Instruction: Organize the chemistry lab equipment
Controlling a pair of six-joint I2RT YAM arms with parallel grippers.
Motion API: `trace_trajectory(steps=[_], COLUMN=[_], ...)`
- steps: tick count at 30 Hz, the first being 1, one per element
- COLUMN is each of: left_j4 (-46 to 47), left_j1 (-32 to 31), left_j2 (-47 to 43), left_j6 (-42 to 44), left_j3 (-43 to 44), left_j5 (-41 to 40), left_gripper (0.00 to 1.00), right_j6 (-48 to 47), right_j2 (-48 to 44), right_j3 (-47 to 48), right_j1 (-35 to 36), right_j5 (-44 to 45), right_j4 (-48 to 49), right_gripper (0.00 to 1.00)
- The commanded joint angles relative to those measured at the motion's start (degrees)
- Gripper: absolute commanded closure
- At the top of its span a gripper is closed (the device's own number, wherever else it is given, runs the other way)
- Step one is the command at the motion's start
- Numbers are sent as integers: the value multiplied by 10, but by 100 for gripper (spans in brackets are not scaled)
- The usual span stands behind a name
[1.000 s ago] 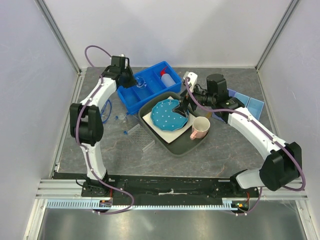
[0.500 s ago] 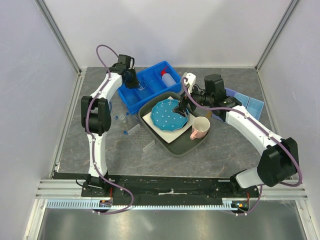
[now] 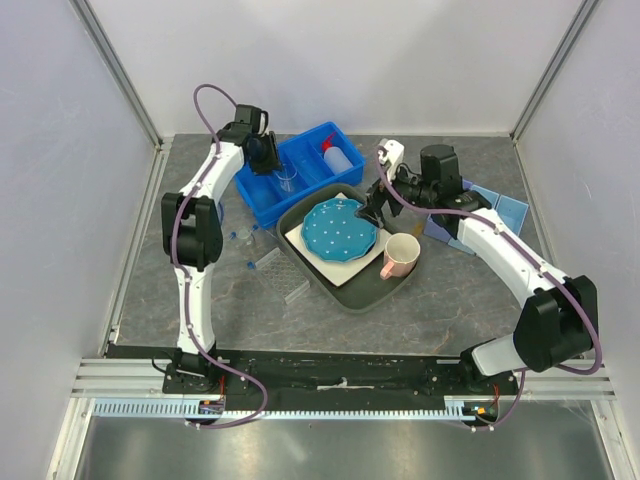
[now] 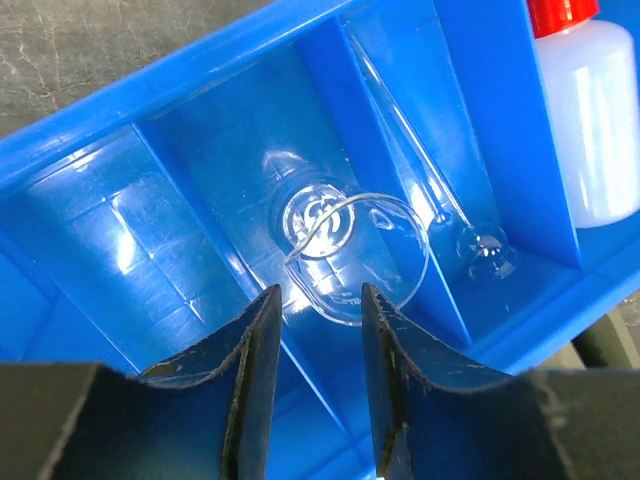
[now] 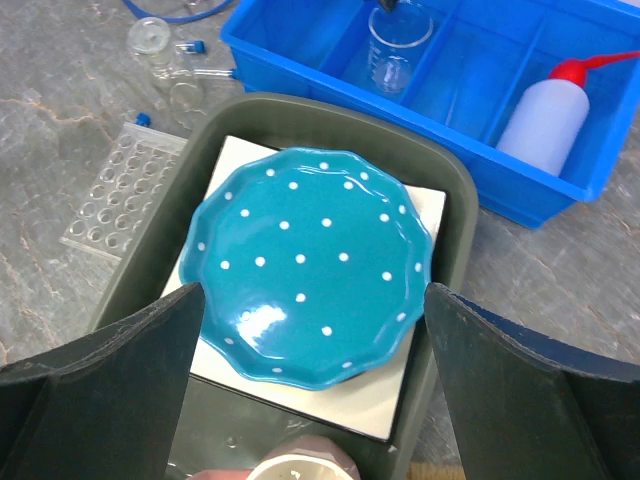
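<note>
My left gripper (image 3: 264, 157) hangs over the blue bin (image 3: 262, 205), open, with nothing between its jaws (image 4: 315, 300). A clear beaker (image 4: 355, 255) stands upright in the bin's middle compartment just below it, also seen in the right wrist view (image 5: 398, 45). A white squeeze bottle with a red nozzle (image 3: 338, 157) lies in the bin's right compartment (image 4: 595, 110). A thin glass piece with a bulb (image 4: 478, 245) lies in the slot between them. My right gripper (image 3: 376, 210) is wide open and empty above the dotted plate (image 5: 312, 292).
A dark tray (image 3: 345, 290) holds a white board, the blue dotted plate (image 3: 338, 228) and a pink mug (image 3: 402, 253). A clear rack (image 3: 282, 272) and blue-capped vials (image 3: 240, 236) lie on the table left of the tray. Small blue trays (image 3: 500, 210) sit at right.
My left arm has swung its elbow in and the gripper now sits slightly lower over the bin, with the beaker standing free. My right gripper has barely moved, still over the plate's edge.
</note>
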Motion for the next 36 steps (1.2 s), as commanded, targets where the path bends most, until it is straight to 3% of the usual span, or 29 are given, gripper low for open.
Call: trace_trajectory(steps=[1, 6, 12, 15, 18, 21, 28, 36], left_j4=[12, 128, 249, 263, 251, 218, 159, 153], left_j1=[5, 5, 6, 9, 11, 11, 11, 11], left_j2=[-78, -238, -470, -574, -664, -722, -860, -904], left_j6=[34, 39, 64, 67, 86, 106, 152, 181], left_j3=[10, -116, -356, -467, -576, -638, -692, -736], left_j5=[15, 34, 45, 44, 44, 31, 10, 56], left_gripper=[55, 48, 34, 18, 15, 15, 15, 16], right_j6=[-11, -8, 6, -11, -26, -38, -51, -96], right_j2=[-12, -13, 3, 11, 18, 27, 42, 43], right_j3=[-1, 1, 19, 27, 32, 43, 52, 42], right_j1=[-26, -74, -121, -127, -128, -131, -135, -140], right_j5=[0, 8, 16, 11, 17, 31, 27, 15], right_j4=[10, 9, -7, -23, -35, -52, -71, -79], right_gripper=[2, 2, 2, 2, 2, 2, 2, 2])
